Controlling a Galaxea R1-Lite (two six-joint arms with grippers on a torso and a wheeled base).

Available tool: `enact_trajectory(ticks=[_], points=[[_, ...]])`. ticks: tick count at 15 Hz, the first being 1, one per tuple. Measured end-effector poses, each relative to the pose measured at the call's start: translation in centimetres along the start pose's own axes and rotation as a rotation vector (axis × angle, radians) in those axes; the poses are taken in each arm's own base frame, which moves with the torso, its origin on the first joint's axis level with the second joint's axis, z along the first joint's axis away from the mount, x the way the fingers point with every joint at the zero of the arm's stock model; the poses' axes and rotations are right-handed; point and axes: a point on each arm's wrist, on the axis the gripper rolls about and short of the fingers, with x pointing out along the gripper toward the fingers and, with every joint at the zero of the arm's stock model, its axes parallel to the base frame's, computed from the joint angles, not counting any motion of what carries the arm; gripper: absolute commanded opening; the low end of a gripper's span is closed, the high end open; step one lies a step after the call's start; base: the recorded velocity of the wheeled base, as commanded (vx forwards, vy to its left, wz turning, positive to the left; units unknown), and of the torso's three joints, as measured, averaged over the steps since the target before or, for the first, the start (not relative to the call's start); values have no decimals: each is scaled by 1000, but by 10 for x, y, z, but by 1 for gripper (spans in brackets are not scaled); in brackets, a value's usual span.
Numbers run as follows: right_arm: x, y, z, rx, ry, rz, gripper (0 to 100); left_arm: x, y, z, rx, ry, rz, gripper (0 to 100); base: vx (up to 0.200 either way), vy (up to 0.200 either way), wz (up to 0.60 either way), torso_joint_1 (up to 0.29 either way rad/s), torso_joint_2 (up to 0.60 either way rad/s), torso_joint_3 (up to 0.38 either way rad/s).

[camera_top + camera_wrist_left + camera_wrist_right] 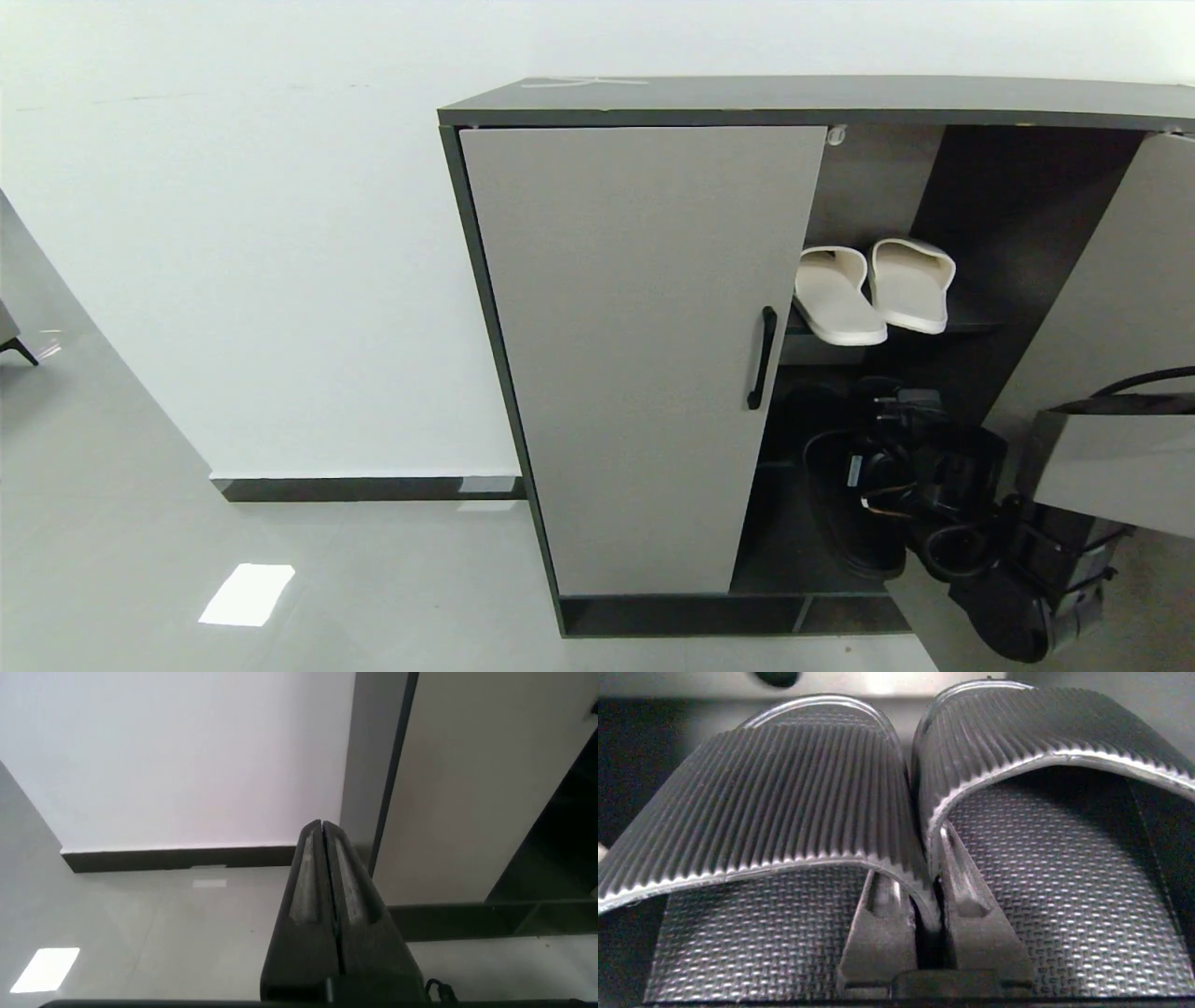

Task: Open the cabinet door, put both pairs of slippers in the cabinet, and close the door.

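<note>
Right gripper (924, 915): I see its fingers pinching the black slippers (785, 793), clamping the two ribbed straps together where they meet; the pair sits side by side, textured footbeds showing under the straps.

Black slippers, place: inside the cabinet (747, 98), in the lower compartment of its open right half, below the shelf; I cannot tell whether they rest on the cabinet's bottom board.

Left gripper (321, 840): fingers pressed together with nothing between them; outside the cabinet, off its left front corner, above the floor (140, 523).

White slippers (873, 294): on the cabinet's shelf, upper compartment of the right half; side by side, heels toward the cabinet's front.

Left door (635, 355): shut across the cabinet's left half; black handle (763, 357) upright at its inner edge.

Right door (1102, 299): swung open at the cabinet's right side.

Wall (233, 233): white, behind the cabinet; dark baseboard (364, 488) running up to the cabinet's left side.
</note>
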Motion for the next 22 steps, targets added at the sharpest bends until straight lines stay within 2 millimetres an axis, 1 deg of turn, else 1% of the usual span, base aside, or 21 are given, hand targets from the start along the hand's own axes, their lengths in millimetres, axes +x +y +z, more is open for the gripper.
enact_trajectory(ticks=[2,4,5,10,14,16,22], points=[[19,1,-3,-13,-29,-18,0,0,0,0,0,0,1,0,0,0,0,0,0,0],[33,1,-6,-29,-51,-20,0,0,0,0,0,0,1,0,200,0,0,5,2,5],[38,2,-8,-31,-57,-14,0,0,0,0,0,0,1,0,200,0,0,-2,-2,2],[63,3,-13,-9,-105,7,0,0,0,0,0,0,0,0,0,0,0,0,0,0],[73,7,-18,-2,-122,33,0,0,0,0,4,0,0,0,0,0,0,0,0,0],[78,8,-16,4,-137,31,0,0,0,0,5,-1,0,0,0,0,0,0,0,0],[95,13,-6,13,-159,29,0,0,0,0,4,0,0,0,0,0,0,5,0,-154]])
